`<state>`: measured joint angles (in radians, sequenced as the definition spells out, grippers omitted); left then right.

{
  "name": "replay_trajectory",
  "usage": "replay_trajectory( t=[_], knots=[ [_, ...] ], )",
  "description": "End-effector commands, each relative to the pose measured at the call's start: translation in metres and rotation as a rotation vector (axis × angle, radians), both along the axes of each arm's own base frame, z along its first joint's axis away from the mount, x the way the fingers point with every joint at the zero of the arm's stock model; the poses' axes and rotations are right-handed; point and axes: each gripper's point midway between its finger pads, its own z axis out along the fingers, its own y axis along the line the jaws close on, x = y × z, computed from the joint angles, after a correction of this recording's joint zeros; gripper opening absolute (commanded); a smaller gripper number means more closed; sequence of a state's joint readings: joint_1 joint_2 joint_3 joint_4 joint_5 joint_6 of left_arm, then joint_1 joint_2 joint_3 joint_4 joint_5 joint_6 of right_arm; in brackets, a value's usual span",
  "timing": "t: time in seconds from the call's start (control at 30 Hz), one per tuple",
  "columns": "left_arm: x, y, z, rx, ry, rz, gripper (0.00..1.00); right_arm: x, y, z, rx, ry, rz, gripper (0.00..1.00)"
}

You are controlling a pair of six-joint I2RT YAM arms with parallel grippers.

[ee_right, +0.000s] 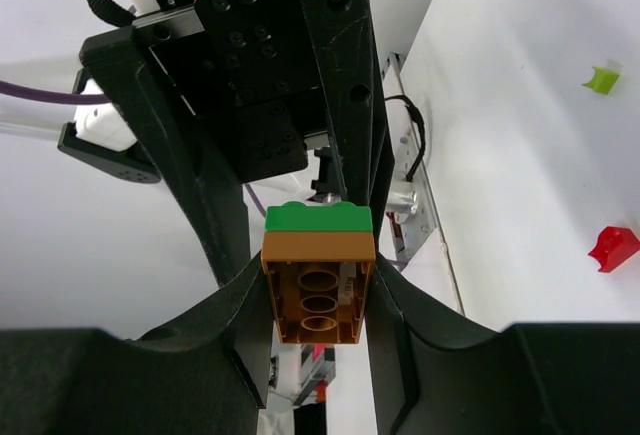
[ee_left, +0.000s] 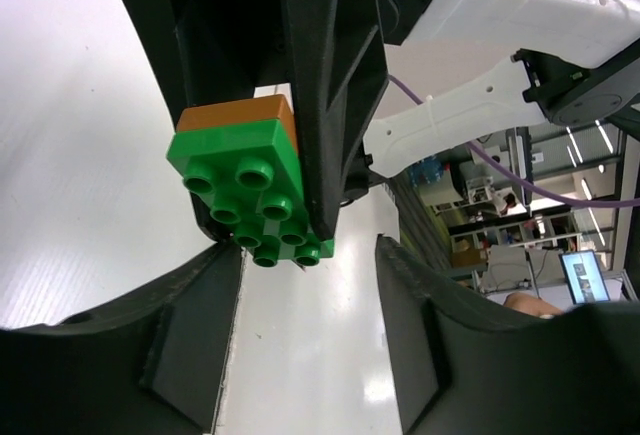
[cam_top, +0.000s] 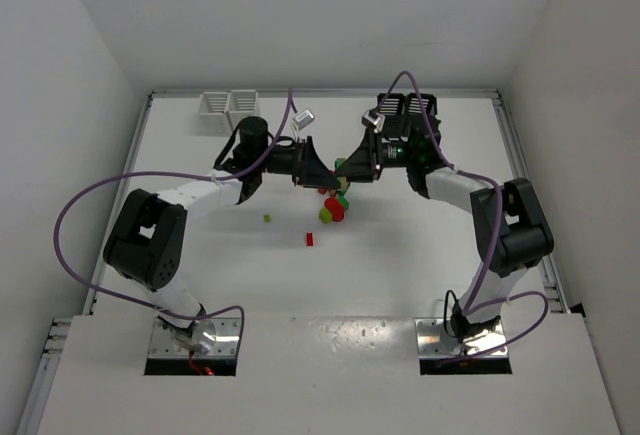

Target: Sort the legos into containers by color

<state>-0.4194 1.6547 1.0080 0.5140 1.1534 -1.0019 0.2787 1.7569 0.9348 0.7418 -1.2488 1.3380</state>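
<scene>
Both arms meet over the middle of the tabletop [cam_top: 400,275], fingers pointed at each other, high above the little heap of bricks [cam_top: 335,207]. The right fingers [ee_right: 230,335] pinch a two-part chunk by its orange brick [ee_right: 318,260], squeezing its two sides. The green brick [ee_left: 250,185] is stuck on the end that faces the other arm. The left fingers [ee_left: 190,355] are spread with a bare gap between them. The green brick sits just ahead of them, near one fingertip but, as far as I can see, not between them yet.

To my eye the job in hand is splitting this chunk so each colour can go its own way. To do it well, the left arm should advance until the green brick is fully between its fingers, square to its flat sides and clear of the orange one, then close firmly. A tilt at the seam should part them better than a straight tug, with the right arm holding fast. A shallow grip on the green edge could slip and drop the piece into the heap.

The white bins [cam_top: 228,107] stand at the far left and the black bins [cam_top: 410,110] at the far right. A red brick [cam_top: 310,239] and a yellow-green bit [cam_top: 267,218] lie loose nearer us.
</scene>
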Motion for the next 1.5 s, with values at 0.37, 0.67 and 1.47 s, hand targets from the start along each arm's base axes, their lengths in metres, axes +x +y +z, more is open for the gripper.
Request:
replay_trajectory(
  t=[0.37, 0.67, 1.47],
  knots=[
    [0.014, 0.003, -0.003, 0.036, -0.121, 0.059, 0.65, -0.013, 0.006, 0.004, 0.006, -0.055, 0.038, 0.0],
    [0.018, 0.008, 0.008, -0.012, -0.104, 0.096, 0.61, -0.012, 0.006, 0.002, 0.005, -0.057, 0.026, 0.0],
    [0.007, 0.016, 0.0, -0.009, -0.042, 0.1, 0.69, 0.002, 0.004, 0.01, 0.043, -0.079, -0.022, 0.0]
  ],
)
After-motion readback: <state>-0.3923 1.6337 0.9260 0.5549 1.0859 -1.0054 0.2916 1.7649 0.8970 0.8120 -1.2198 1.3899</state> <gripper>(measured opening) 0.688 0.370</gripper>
